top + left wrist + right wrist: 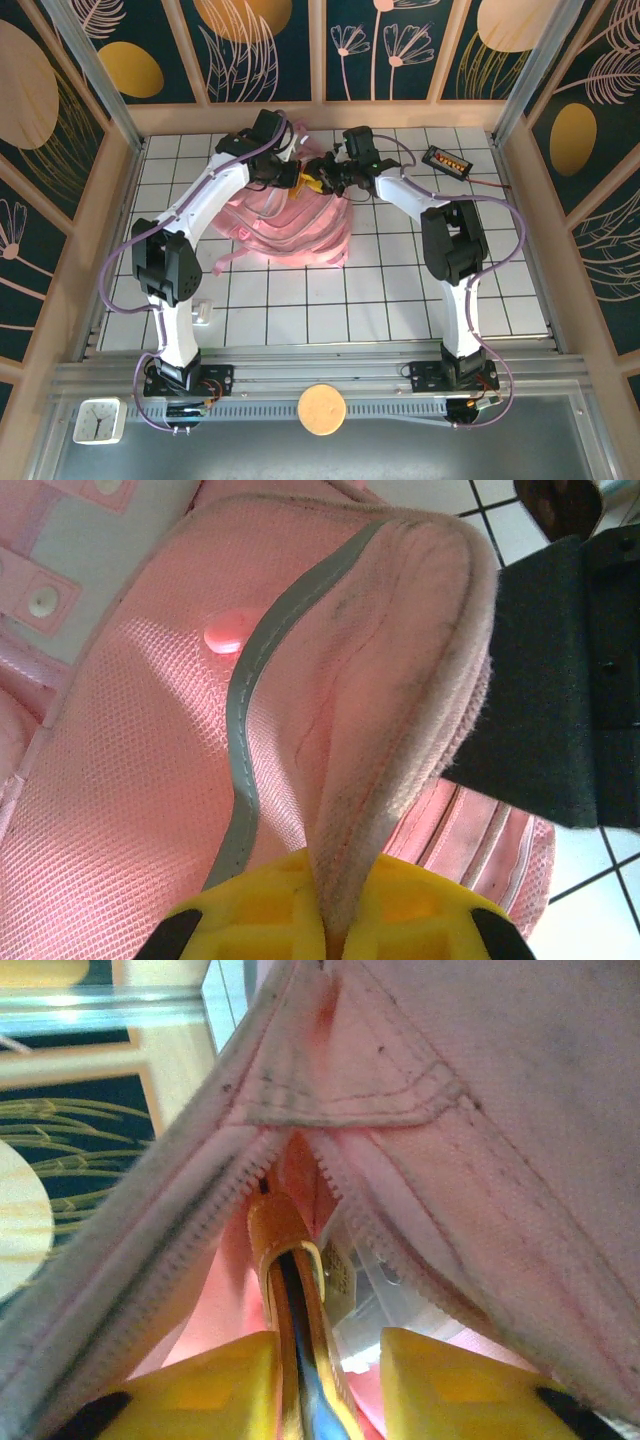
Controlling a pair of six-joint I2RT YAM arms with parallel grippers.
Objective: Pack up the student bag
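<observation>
1. Across my overhead view, the white tiled counter point(400, 290) runs from the arm bases at the near edge to the far frame.
2. On its far middle lies the student bag point(300, 230), pink and slumped, with a strap trailing toward the near left. Both arms meet over its far edge.
3. My left arm point(205, 200) comes in from the left. Its end effector point(335, 905) is closed on a folded rim of the bag, the pink fabric pinched between the yellow fingers point(240, 920). A grey strip point(245, 680) curves down the mesh panel beside that fold.
4. My right arm point(455, 245) comes in from the right. Its end effector point(330, 1350) faces the bag's parted zip point(215, 1225). An orange-tipped stick point(280, 1250) runs between its fingers, against one and with a gap to the other, so I cannot tell whether it is clamped.
5. A round wooden disc point(320, 408) sits mid-ledge in front of the bases, and a small white clock point(97, 420) sits at the ledge's left end.
6. A black box point(447, 160) with orange lights rests at the counter's far right, well apart from the bag.
7. The stick's orange tip is just inside the zip opening, and its shaft is orange-brown with a dark blue middle.
</observation>
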